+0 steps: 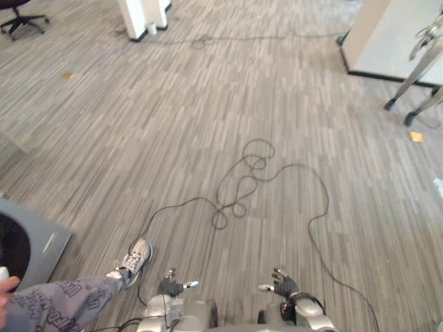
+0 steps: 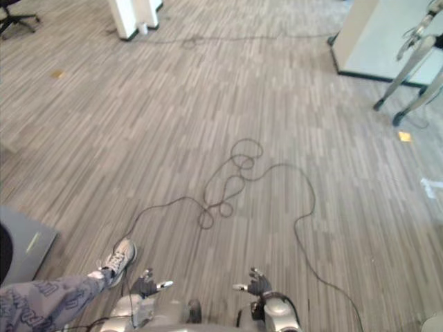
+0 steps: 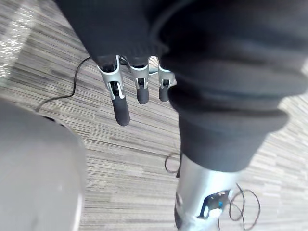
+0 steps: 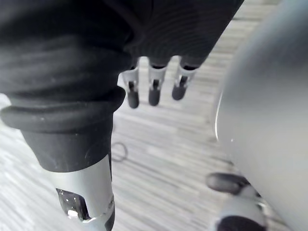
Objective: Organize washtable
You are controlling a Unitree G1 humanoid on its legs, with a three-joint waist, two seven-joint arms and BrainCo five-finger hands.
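Down by the robot's front, its left hand (image 1: 170, 285) and right hand (image 1: 284, 284) hang low over the striped carpet (image 1: 208, 117), both with fingers loose and spread, holding nothing. Just beside the left hand is a person's pale shoe (image 1: 137, 257) and a leg (image 1: 62, 304) in patterned trousers. A bit further left sits a grey box (image 1: 52, 238) with a dark round hole. Far off I see a black office chair (image 1: 21, 17), a white stand (image 1: 142, 14), a big white cabinet (image 1: 391, 38) and some metal legs (image 1: 415, 79). I cannot tell where the wash table is, so I think the tidying has not begun. If the robot steps or swings its left arm now, it could knock the person's foot, because they are so close. The trousers have a print that may be letters, but it is too small to read.
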